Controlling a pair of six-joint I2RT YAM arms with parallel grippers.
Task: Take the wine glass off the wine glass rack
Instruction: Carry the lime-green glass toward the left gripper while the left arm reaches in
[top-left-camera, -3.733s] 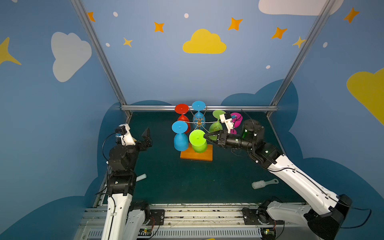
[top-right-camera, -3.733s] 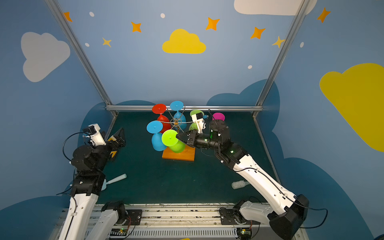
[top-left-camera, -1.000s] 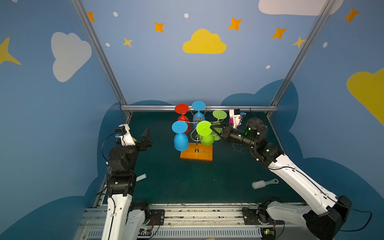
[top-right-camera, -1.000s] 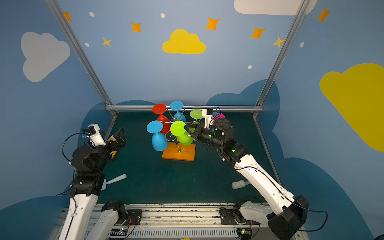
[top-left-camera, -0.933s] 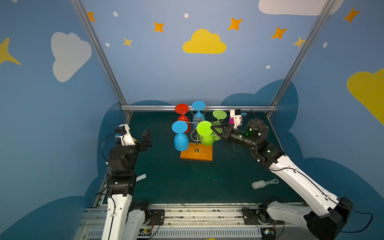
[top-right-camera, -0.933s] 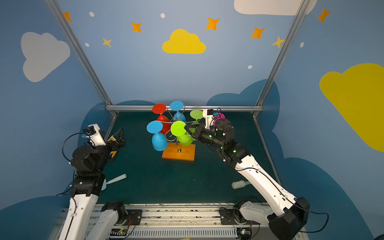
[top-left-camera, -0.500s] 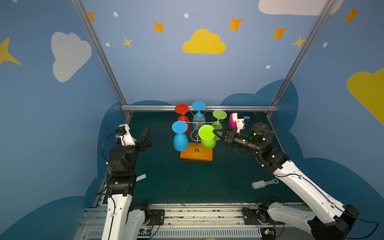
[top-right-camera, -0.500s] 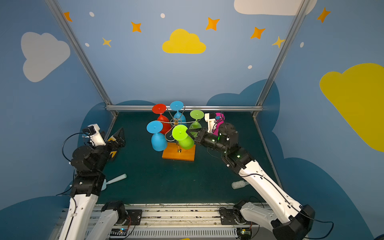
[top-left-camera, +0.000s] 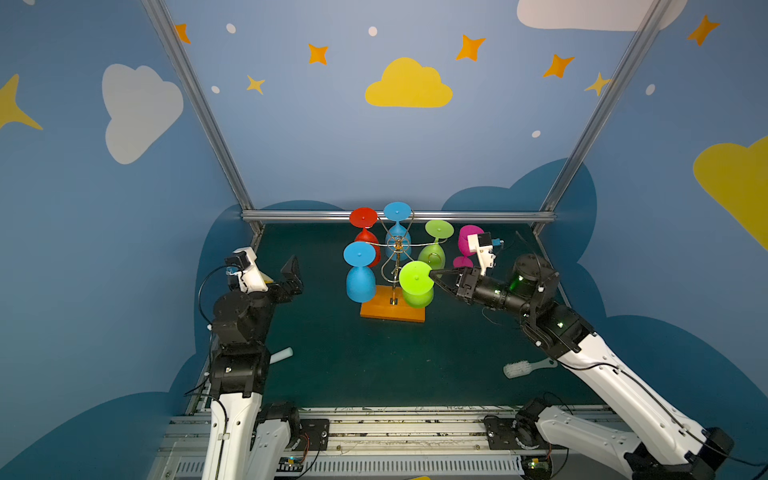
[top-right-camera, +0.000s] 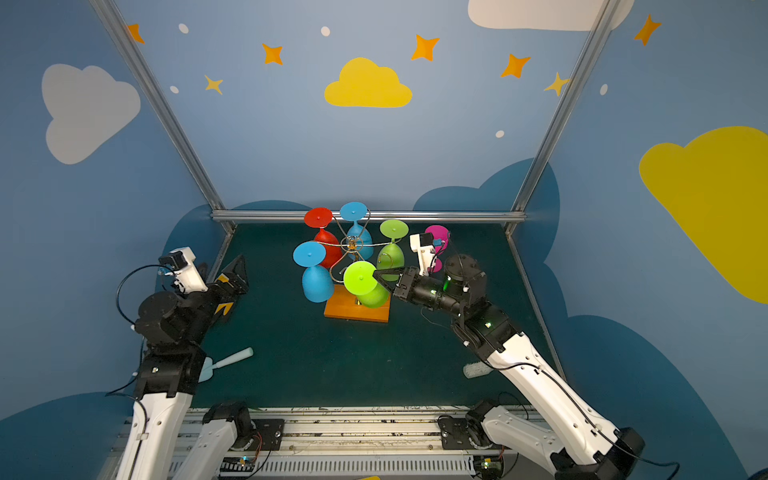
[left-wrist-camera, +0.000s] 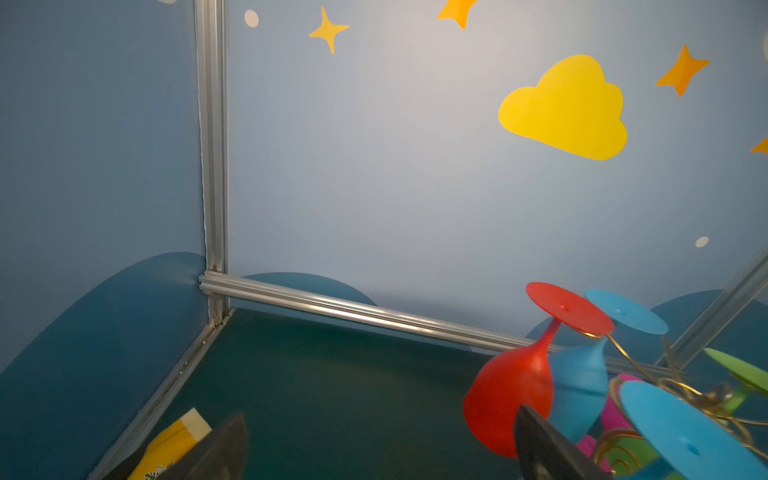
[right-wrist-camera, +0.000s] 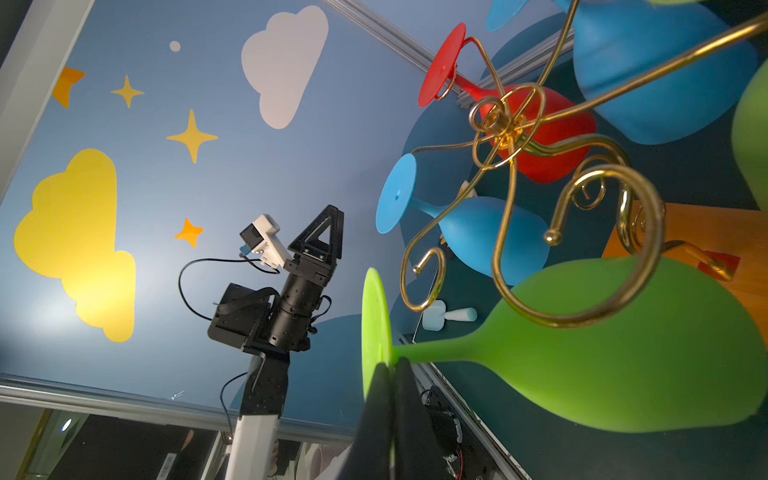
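The right end effector (top-left-camera: 433, 275) is pinching the lime-green wine glass (top-left-camera: 415, 286) on its thin stem just under the round foot, fingers clenched tight. The glass is hanging foot-up and tilted in front of the wine glass rack (top-left-camera: 397, 248), above the orange base (top-left-camera: 386, 311) (whether the bowl is clearing the wire, I cannot tell); it is looking light, matte and probably rubbery, so the stem may be flexing under a sideways pull. The left end effector (top-left-camera: 286, 276) is idling well apart, released, above the table (top-left-camera: 374, 365).
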